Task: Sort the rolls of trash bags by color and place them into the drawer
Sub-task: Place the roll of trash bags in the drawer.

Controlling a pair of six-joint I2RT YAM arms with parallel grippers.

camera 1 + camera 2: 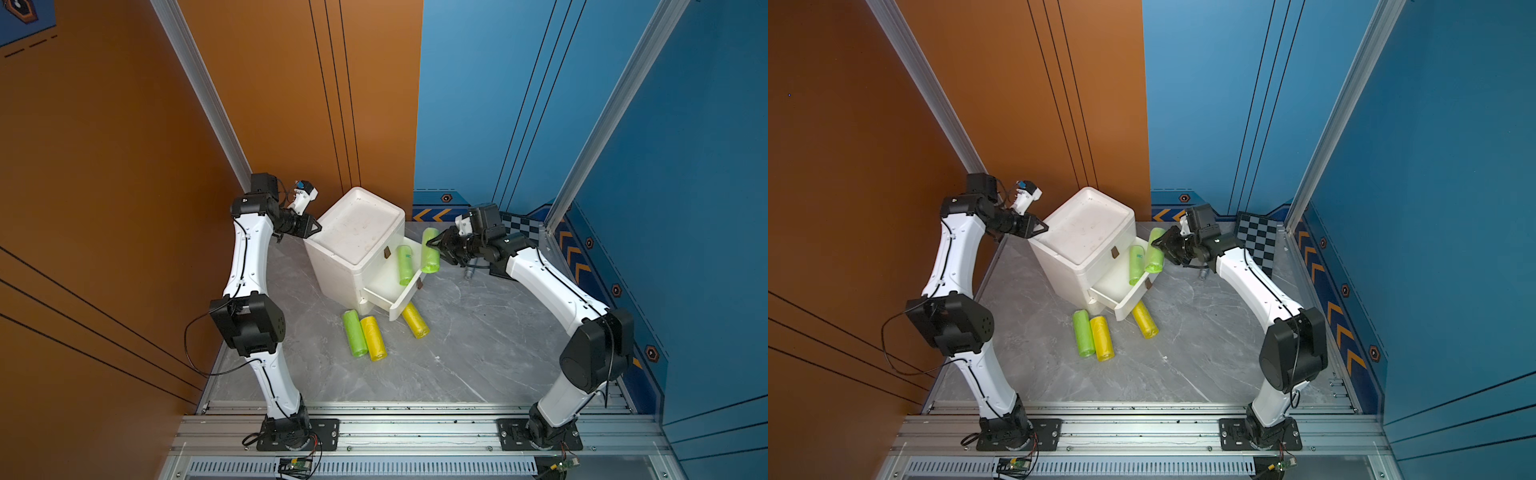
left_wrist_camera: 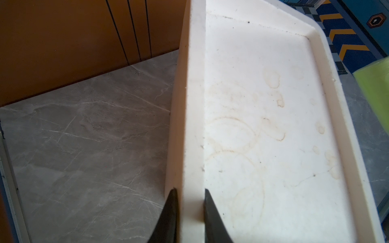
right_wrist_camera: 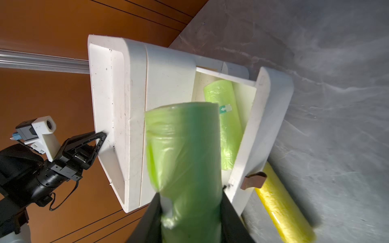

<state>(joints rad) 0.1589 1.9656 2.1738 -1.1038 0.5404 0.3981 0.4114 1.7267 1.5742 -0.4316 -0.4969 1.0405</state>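
My right gripper (image 1: 432, 243) (image 3: 190, 194) is shut on a light green roll (image 1: 430, 262) (image 3: 183, 147), which hangs just above the far side of the open lower drawer (image 1: 405, 301) (image 3: 261, 126). Another green roll (image 1: 404, 266) (image 3: 229, 126) lies inside that drawer. On the floor in front of the white cabinet (image 1: 357, 226) lie a green roll (image 1: 355, 332) and two yellow rolls (image 1: 373, 337) (image 1: 415, 320). My left gripper (image 1: 311, 232) (image 2: 190, 190) is shut on the raised rim of the cabinet's top (image 2: 193, 105). No pink rolls are in view.
The cabinet's upper drawer is shut, its brown handle (image 1: 387, 252) facing the right arm. A slim grey metal tube (image 1: 469, 272) lies on the floor under the right arm. A checkerboard panel (image 1: 1258, 241) leans in the back right corner. Orange and blue walls close in the marble floor.
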